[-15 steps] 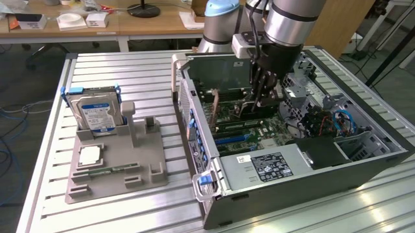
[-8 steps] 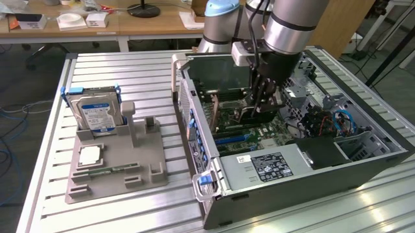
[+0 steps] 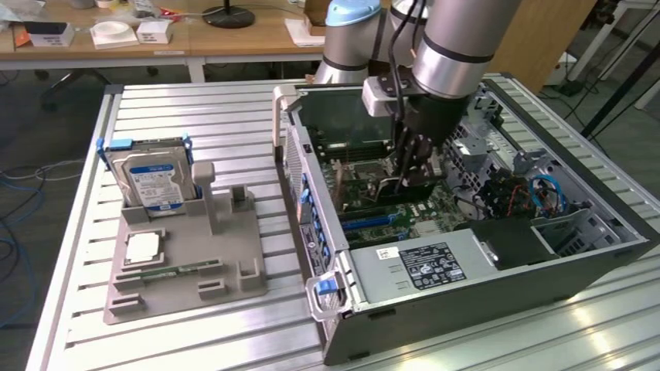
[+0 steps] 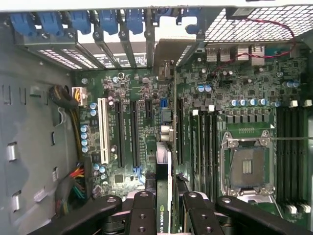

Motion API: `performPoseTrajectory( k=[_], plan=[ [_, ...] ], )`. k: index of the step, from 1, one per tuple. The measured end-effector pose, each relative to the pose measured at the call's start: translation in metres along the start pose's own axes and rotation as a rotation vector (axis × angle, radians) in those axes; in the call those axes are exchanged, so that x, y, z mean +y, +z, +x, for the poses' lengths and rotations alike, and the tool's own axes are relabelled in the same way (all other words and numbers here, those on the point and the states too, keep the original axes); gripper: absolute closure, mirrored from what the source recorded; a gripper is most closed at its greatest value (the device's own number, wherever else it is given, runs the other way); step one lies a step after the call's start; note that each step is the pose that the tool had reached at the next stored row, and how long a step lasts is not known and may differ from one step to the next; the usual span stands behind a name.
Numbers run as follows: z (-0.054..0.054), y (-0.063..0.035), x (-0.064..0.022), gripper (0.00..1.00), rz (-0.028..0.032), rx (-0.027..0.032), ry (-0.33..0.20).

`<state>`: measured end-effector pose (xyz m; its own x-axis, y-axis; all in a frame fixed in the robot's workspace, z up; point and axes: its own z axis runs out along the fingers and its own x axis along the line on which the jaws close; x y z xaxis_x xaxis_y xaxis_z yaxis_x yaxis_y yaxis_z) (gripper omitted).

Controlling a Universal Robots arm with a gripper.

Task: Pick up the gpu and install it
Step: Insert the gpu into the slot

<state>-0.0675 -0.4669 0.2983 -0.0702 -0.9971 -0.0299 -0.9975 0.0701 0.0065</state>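
- The table (image 3: 206, 116) bears an open case (image 3: 495, 301). A grey tray (image 3: 196, 263) sits at 9 o'clock from the case in the exterior view.
- The arm (image 3: 464, 39) comes down into the case from 12 o'clock.
- The motherboard (image 4: 234, 88) lines the case floor, with long black slots (image 4: 134, 132) across it.
- A hard drive (image 3: 154, 182) stands at the tray's 11 o'clock corner.
- The gpu (image 4: 164, 223) stands on edge inside the case, just over the board. Its bracket (image 4: 168, 54) faces the rear openings. I cannot tell whether it is seated.
- The gripper (image 4: 169, 198) is narrow, with its fingers (image 4: 144, 200) pinching the gpu's two faces at the upper edge.
- By my judgement the card is light, stiff, thin and fragile. The upper edge, clear of the contacts, looks the best place to hold it, and side load risks bending it.
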Motion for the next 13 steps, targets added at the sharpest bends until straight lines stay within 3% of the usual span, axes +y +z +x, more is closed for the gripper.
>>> performPoseTrajectory(
  k=[7,13],
  plan=[
    [0.001,0.0119,0.0043,0.74,0.0,0.0,-0.001],
    [0.001,0.016,0.0068,0.74,0.0006,0.0006,-0.001]
  ],
)
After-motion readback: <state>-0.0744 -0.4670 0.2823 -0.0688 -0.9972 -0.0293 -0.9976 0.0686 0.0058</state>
